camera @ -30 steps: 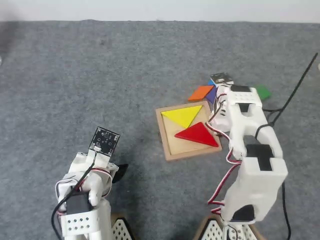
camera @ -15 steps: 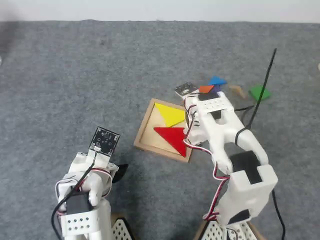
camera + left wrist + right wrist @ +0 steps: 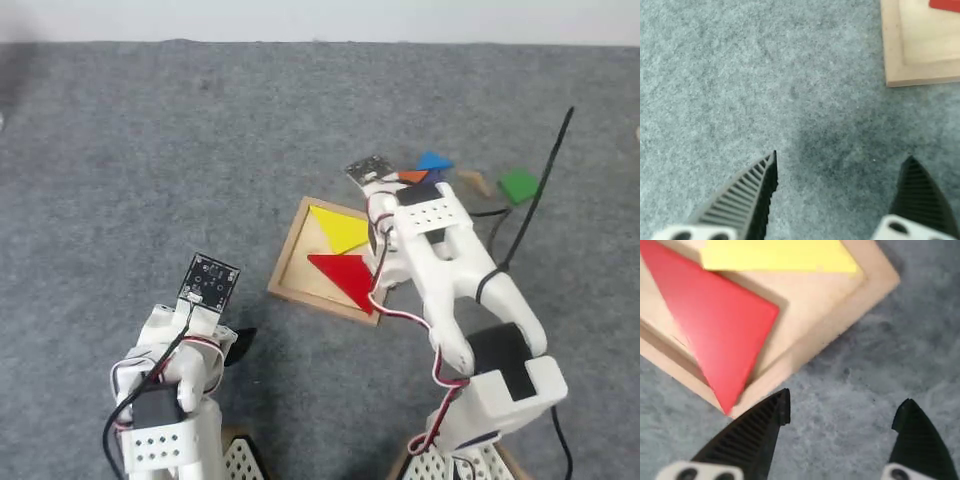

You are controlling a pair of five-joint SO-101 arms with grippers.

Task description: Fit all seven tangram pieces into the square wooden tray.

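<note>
Wooden tray (image 3: 286, 245) is being seen mid-frame with 2 triangles inside; the red triangle (image 3: 345, 275) is being propped on its rim. The right gripper (image 3: 846, 405) is being held wide open, empty, just beside it, likely to push it flat. The left gripper (image 3: 842, 159), open and empty, is being kept lower left.

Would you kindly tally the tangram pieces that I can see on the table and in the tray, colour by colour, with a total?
Yellow triangle: 1
Red triangle: 1
Orange piece: 1
Blue piece: 1
Purple piece: 1
Tan piece: 1
Green piece: 1
Total: 7 that can be told apart.
</note>
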